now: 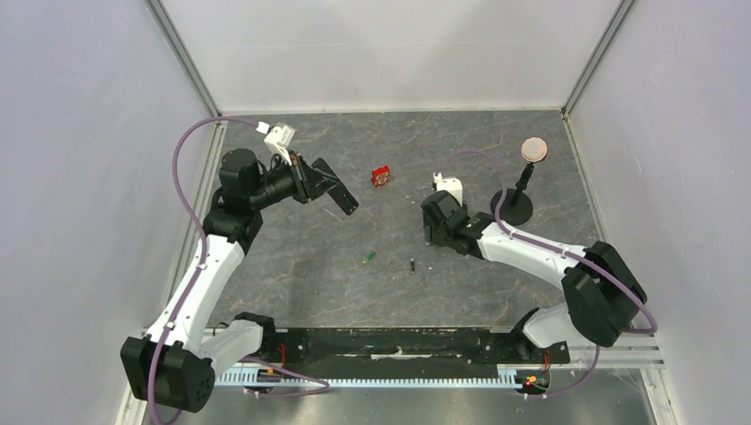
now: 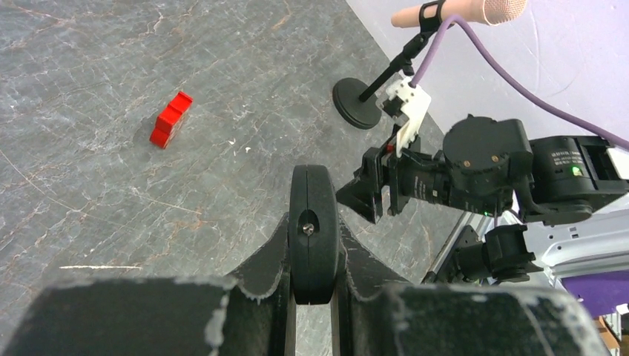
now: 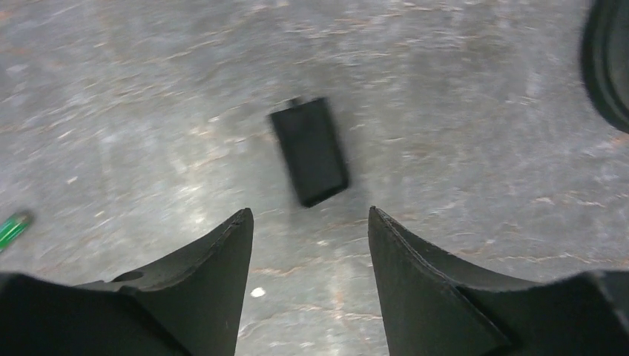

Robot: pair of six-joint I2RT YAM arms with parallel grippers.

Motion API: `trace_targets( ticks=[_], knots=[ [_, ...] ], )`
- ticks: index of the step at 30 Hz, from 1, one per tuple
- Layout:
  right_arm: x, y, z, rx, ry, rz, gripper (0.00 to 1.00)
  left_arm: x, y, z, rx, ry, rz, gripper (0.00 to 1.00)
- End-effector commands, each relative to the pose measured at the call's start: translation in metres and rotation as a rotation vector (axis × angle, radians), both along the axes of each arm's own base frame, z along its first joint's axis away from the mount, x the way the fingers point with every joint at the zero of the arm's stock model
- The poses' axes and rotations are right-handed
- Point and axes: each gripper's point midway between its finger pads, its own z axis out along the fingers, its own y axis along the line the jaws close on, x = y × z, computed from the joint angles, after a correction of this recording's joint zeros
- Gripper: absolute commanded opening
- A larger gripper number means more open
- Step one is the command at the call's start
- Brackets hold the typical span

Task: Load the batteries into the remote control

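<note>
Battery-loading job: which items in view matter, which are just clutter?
Job: remote control, held in left pincer; green battery; dark battery.
Lying about: red box; stand with tan disc; small flat black piece below open right pincer, purpose unclear.

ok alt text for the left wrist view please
The left gripper clamps the slim matte black remote control edge-on over a grey marbled table. A small red box lies to the left; the right gripper and a black round-based stand are to the right.
</note>
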Motion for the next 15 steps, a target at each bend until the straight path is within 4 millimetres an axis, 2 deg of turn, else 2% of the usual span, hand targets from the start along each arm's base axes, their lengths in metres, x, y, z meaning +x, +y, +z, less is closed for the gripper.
trace_targets(
  ticks=[1, 5, 10, 15],
  knots=[
    [-0.008, 0.048, 0.027, 0.068, -0.05, 0.143, 0.61, -0.011, -0.002, 0.019, -0.023, -0.073, -0.029, 0.02],
    [-0.03, 0.075, 0.007, 0.105, 0.031, 0.206, 0.53, -0.03, -0.01, 0.031, -0.04, -0.144, -0.134, 0.02],
    [-0.04, 0.086, -0.002, 0.126, 0.067, 0.211, 0.51, -0.056, -0.014, 0.037, -0.021, -0.244, -0.251, 0.02],
    [-0.041, 0.09, -0.009, 0.13, 0.092, 0.221, 0.5, -0.059, -0.012, 0.036, -0.001, -0.257, -0.245, 0.02]
  ],
)
